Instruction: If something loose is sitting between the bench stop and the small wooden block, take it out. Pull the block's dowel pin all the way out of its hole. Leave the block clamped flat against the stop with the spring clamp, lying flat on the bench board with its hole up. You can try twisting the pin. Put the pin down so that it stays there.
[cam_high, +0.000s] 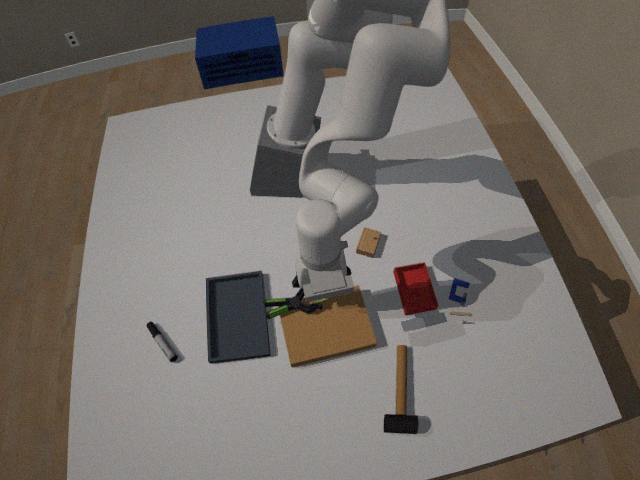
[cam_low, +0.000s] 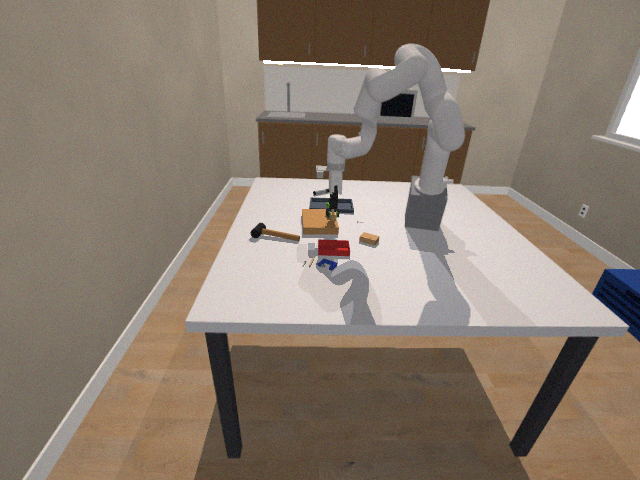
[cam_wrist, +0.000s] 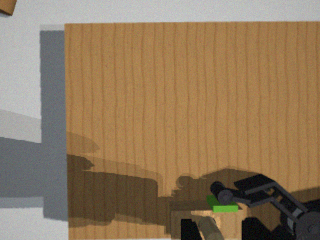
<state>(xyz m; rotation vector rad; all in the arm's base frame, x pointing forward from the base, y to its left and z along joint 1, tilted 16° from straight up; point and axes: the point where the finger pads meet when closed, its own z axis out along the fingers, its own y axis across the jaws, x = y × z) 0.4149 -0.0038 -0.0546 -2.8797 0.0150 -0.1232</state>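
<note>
The wooden bench board (cam_high: 328, 330) lies in the middle of the table and fills the wrist view (cam_wrist: 190, 125). The spring clamp (cam_high: 289, 301), black with green handles, sits at the board's far left corner; its jaws show in the wrist view (cam_wrist: 250, 195). My gripper (cam_high: 323, 291) points straight down over that corner, right beside the clamp. In the wrist view its two dark fingertips stand on either side of the upright dowel pin (cam_wrist: 210, 231) in the small block (cam_wrist: 217, 216), with a gap showing at the pin's right side. The bench stop is hidden under my wrist.
A grey tray (cam_high: 237, 316) lies left of the board and a marker (cam_high: 161, 341) further left. A hammer (cam_high: 401, 390) lies in front. A red box (cam_high: 416, 288), a blue C-shaped piece (cam_high: 454, 290) and a small peg (cam_high: 460, 313) lie to the right, and a spare wooden block (cam_high: 368, 241) behind.
</note>
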